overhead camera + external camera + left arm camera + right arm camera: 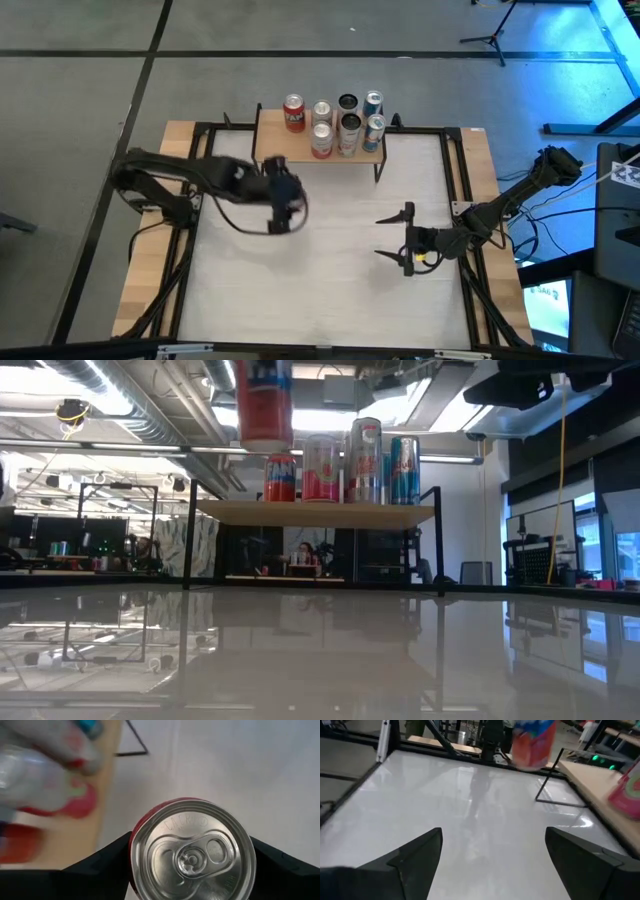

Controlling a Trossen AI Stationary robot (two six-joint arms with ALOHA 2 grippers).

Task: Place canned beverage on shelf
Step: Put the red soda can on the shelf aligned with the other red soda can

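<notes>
The shelf point(320, 150), a light-wood board on thin black legs, stands at the table's far edge with several cans upright on it point(340, 460). My left gripper point(286, 200) is in front of the shelf's left end, shut on a red can with a silver top point(192, 852). The can also shows high in the low view point(265, 405) and in the right wrist view point(532, 745). My right gripper point(408, 240) is open and empty over the table's right half. My left gripper pinches the red can between its two fingers, one on each opposite side of its wall point(134, 845), just below the top rim. The fingers point(100, 865) come from above, slanting down. The can hangs upright, its bottom end point(265, 445) lifted clear of the table.
The cans fill the middle and right of the shelf board; its left end point(268, 140) is bare wood. The white tabletop point(330, 290) stretches in front of the shelf. Black frame rails point(455, 180) run along the table's sides.
</notes>
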